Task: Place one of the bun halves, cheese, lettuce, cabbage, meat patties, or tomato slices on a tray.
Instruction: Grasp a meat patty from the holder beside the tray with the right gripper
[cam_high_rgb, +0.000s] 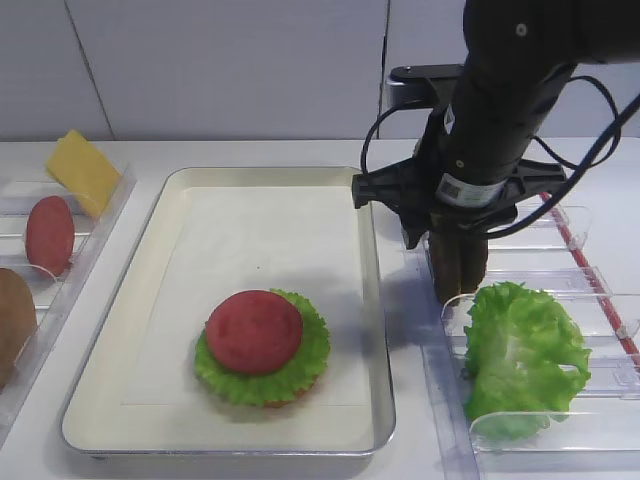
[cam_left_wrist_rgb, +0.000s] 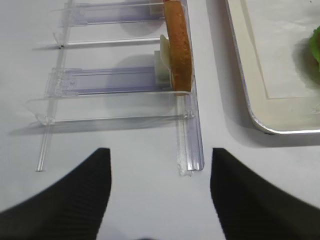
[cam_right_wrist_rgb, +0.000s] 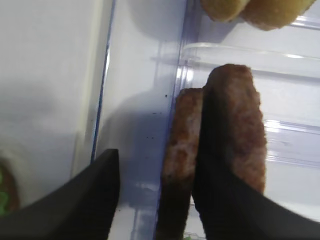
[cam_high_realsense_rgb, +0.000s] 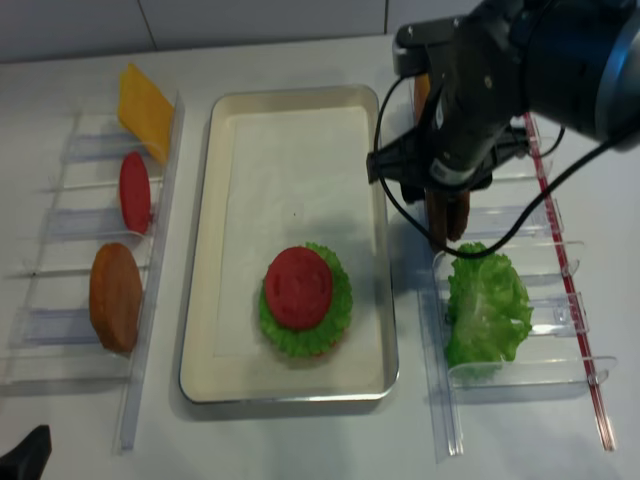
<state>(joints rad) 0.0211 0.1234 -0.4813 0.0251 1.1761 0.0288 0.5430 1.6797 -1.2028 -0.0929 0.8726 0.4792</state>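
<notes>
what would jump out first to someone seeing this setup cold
The red tomato slice on ruffled green lettuce, stacked near the front of the cream-white metal tray. To its right, the black right gripper reaches down into a clear plastic rack around the left one of two upright dark brown meat patties, just behind a big loose lettuce leaf.

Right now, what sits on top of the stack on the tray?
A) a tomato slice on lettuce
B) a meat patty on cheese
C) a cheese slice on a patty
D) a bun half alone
A: a red tomato slice lies on a ruffled green lettuce leaf on the tray; both meat patties stand in the right rack.
</notes>
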